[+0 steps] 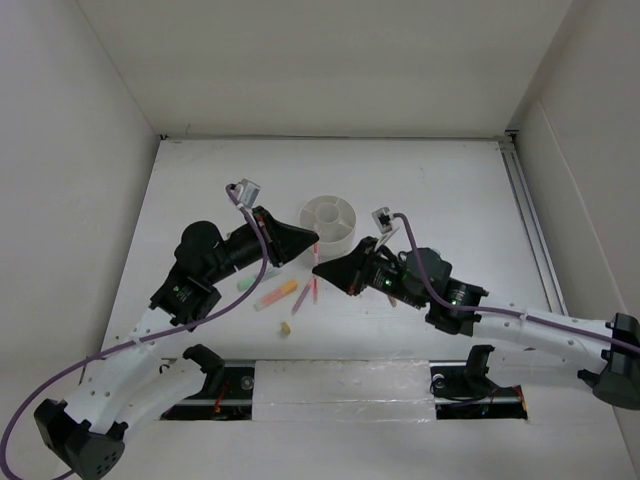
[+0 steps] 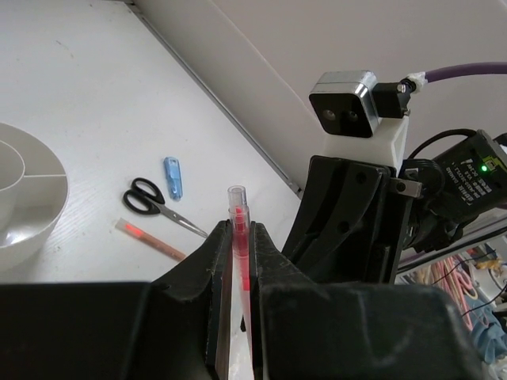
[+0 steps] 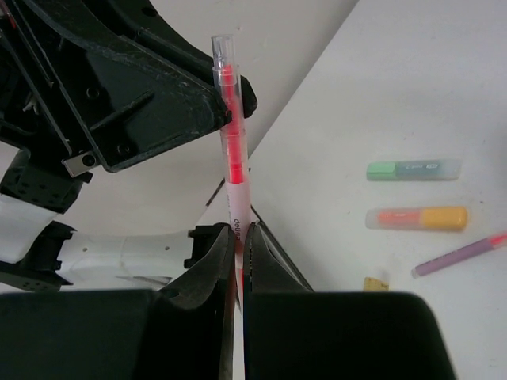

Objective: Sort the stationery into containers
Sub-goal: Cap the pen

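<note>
A thin red pen (image 1: 316, 260) is held above the table between both grippers. My left gripper (image 1: 311, 241) is shut on one end of it (image 2: 237, 229). My right gripper (image 1: 323, 272) is shut on its middle. The round white organizer (image 1: 331, 219) stands just behind them and shows at the left in the left wrist view (image 2: 32, 207). On the table lie a green highlighter (image 3: 413, 169), an orange highlighter (image 3: 417, 218), a pink-purple pen (image 3: 463, 255), a yellowish eraser bit (image 3: 375, 283), black-handled scissors (image 2: 157, 203), a blue highlighter (image 2: 173, 177) and an orange-red pen (image 2: 150, 240).
White walls enclose the table at the back and both sides. A metal rail (image 1: 534, 230) runs along the right edge. In the top view the green highlighter (image 1: 247, 285), orange highlighter (image 1: 277, 295), pink pen (image 1: 301, 297) and eraser bit (image 1: 285, 328) lie in front of the left gripper.
</note>
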